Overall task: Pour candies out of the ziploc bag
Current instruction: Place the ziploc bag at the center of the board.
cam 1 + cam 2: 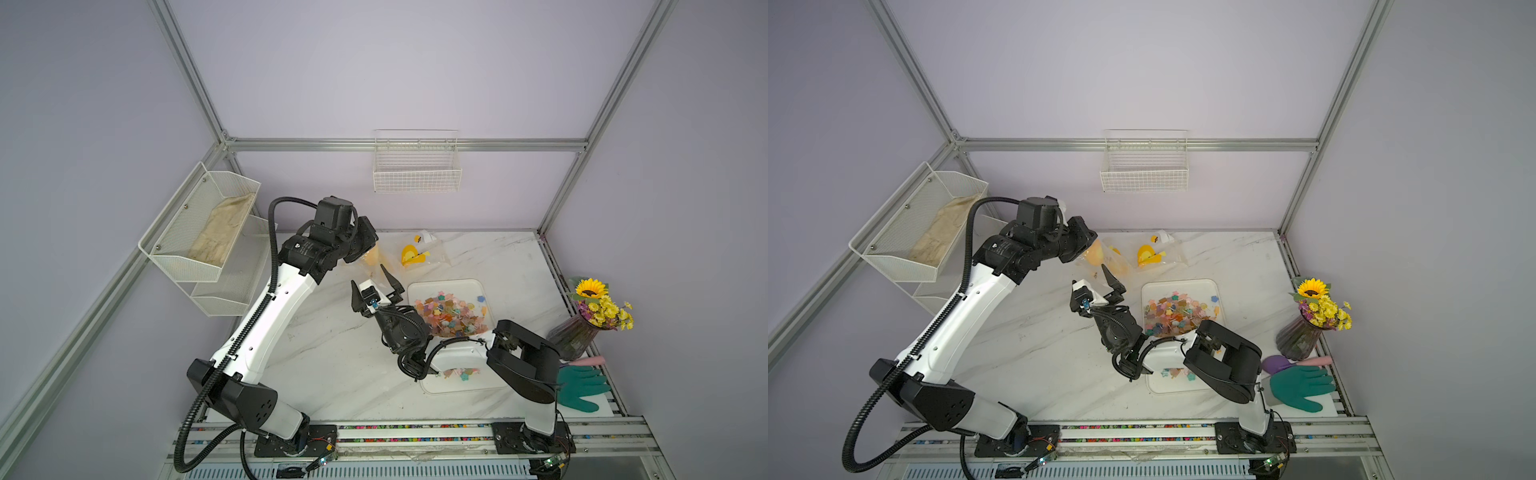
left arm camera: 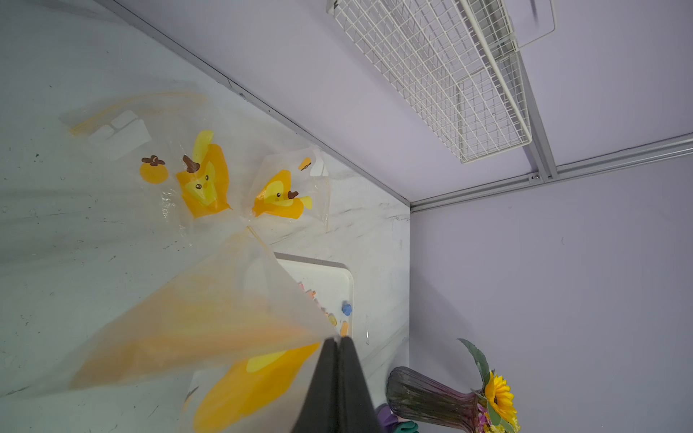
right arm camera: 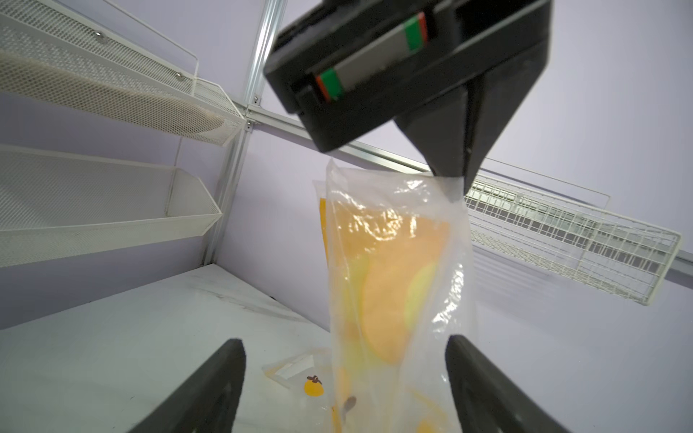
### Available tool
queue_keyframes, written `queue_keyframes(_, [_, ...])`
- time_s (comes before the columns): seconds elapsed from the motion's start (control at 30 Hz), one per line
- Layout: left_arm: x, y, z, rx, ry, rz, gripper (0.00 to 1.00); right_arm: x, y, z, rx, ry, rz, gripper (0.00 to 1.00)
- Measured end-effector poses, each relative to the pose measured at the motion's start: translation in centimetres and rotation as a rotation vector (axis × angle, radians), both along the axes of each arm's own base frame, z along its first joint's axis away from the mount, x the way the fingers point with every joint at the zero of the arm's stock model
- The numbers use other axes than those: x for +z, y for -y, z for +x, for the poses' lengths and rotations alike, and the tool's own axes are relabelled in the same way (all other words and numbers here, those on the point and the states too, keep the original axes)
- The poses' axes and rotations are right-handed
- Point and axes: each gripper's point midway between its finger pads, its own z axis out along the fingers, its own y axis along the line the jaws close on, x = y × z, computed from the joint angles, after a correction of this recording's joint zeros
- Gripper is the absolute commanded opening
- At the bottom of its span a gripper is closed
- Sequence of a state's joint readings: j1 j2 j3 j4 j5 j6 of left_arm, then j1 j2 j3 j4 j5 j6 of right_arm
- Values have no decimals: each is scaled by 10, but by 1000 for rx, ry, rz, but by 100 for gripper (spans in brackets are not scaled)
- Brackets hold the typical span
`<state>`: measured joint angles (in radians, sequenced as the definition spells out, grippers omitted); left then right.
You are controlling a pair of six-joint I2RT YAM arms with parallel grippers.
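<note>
Top views both show the candies heaped in the white tray on the marble worktop (a few more lie at its near end). Just beyond the tray, the ziploc bag hangs limp from the left hand, which is pinched together on one corner. Below, the right hand stands spread apart, with the bag's lower part in front of its fingertips. Another printed bag lies flat behind.

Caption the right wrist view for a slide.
Left gripper pinches the hanging ziploc bag by a corner; right gripper open, facing it.
</note>
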<state>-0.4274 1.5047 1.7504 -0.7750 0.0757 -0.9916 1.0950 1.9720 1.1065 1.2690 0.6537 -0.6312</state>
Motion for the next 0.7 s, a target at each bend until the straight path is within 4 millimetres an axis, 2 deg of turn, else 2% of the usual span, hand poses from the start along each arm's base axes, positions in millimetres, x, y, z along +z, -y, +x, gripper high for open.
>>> queue_keyframes(0.47, [-8, -9, -9, 10, -19, -26, 0, 18, 35, 15, -137, 16, 56, 1])
queue_keyframes(0.7, [0, -8, -14, -5, -2, -43, 0, 43, 55, 11, -153, 40, 96, 0])
